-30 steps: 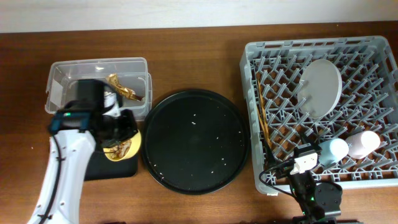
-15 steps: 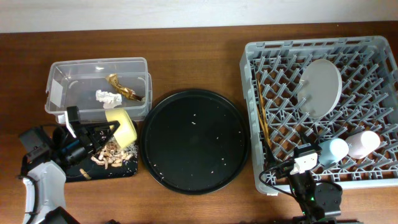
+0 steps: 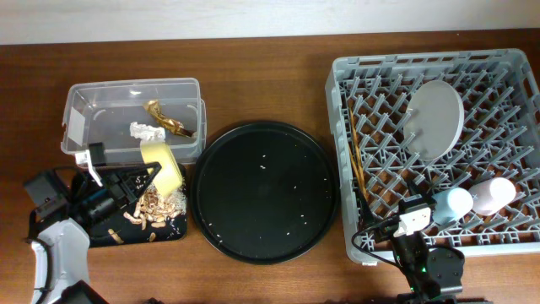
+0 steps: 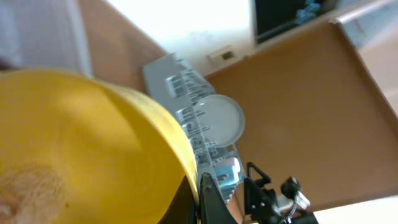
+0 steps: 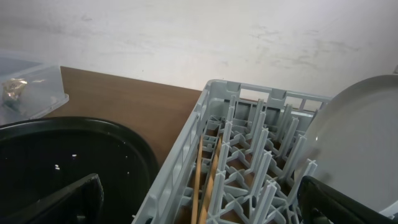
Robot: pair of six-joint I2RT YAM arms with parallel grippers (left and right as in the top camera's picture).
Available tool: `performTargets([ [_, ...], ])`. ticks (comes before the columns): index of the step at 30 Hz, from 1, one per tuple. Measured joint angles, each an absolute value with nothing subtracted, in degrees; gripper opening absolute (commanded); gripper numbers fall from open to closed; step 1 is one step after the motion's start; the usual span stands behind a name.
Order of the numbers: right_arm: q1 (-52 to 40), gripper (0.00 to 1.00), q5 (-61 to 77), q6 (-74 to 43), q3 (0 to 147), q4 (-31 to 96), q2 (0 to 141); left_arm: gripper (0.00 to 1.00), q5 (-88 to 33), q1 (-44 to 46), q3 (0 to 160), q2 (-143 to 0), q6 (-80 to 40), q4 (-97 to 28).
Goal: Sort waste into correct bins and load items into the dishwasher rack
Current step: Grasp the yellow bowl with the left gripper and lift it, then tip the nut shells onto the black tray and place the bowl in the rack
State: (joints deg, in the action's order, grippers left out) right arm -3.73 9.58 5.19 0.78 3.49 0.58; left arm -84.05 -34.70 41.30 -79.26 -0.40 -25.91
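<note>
Now that the yellow bowl (image 3: 162, 166) has swung up on edge, its food scraps (image 3: 150, 207) lie in the shallow black tray (image 3: 173, 230) below. Emptied, it looks ready for the dishwasher rack (image 3: 506, 67). The left gripper (image 3: 143, 177) stays clamped on its rim; the right gripper (image 5: 202, 205) gapes empty.

The left arm (image 3: 52, 253) is seen coming in from the lower left edge of the overhead view. Its wrist is bent so that the left gripper (image 3: 142, 179) is pointed to the right, roughly level. Its fingers are clamped on the rim of the yellow bowl (image 3: 163, 165). The right arm (image 3: 426, 268) is placed low at the bottom right edge, and the right gripper (image 5: 199, 186) is held level, jaws spread wide
</note>
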Motion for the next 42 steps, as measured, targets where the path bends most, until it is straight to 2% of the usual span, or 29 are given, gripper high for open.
performTargets([
  [3, -3.7, 0.98, 9.6, 5.2, 0.8, 3.5, 0.6, 0.00, -86.2, -34.7, 41.1, -79.3, 2.9, -26.7],
  [5, -3.7, 0.98, 9.6, 5.2, 0.8, 3.5, 0.6, 0.00, -81.6, -34.7, 41.1, -79.3, 1.6, -29.4],
  [8, -3.7, 0.98, 9.6, 5.2, 0.8, 3.5, 0.6, 0.00, -80.9, -34.7, 41.1, -79.3, 3.4, -31.2],
  [10, -3.7, 0.98, 9.6, 5.2, 0.8, 3.5, 0.6, 0.00, -84.1, -34.7, 41.1, -79.3, 8.2, -32.1],
  [14, -3.7, 0.98, 9.6, 5.2, 0.8, 3.5, 0.6, 0.00, -79.9, -34.7, 41.1, -79.3, 4.9, -34.8],
  [21, -3.7, 0.98, 9.6, 5.2, 0.8, 3.5, 0.6, 0.00, -78.4, -34.5, 41.1, -79.3, 8.6, -38.0],
  [23, -3.7, 0.98, 9.6, 5.2, 0.8, 3.5, 0.6, 0.00, -72.5, -34.5, 41.1, -79.3, 6.2, -38.1],
  [25, -3.7, 0.98, 9.6, 5.2, 0.8, 3.5, 0.6, 0.00, -78.9, -34.5, 41.1, -79.4, 12.0, -38.6],
  [30, -3.7, 0.98, 9.6, 5.2, 0.8, 3.5, 0.6, 0.00, -80.0, -33.6, 41.1, -79.3, 8.4, -37.8],
  [32, -3.7, 0.98, 9.6, 5.2, 0.8, 3.5, 0.6, 0.00, -85.4, -27.2, 41.1, -79.2, 9.1, -37.7],
  [34, -3.7, 0.98, 9.6, 5.2, 0.8, 3.5, 0.6, 0.00, -84.6, -17.5, 41.2, -77.3, 8.7, -36.2],
  [36, -3.7, 0.98, 9.6, 5.2, 0.8, 3.4, 0.6, 0.00, -78.4, -5.9, 42.1, -76.0, 0.3, -22.1],
  [39, -3.7, 0.98, 9.6, 5.2, 0.7, 3.4, 0.6, 0.00, -62.6, 8.6, 42.5, -75.8, -25.1, 11.0],
  [42, -3.7, 0.98, 9.6, 5.2, 0.7, 3.4, 0.6, 0.00, -47.9, 20.9, 43.1, -78.1, -40.3, 28.2],
])
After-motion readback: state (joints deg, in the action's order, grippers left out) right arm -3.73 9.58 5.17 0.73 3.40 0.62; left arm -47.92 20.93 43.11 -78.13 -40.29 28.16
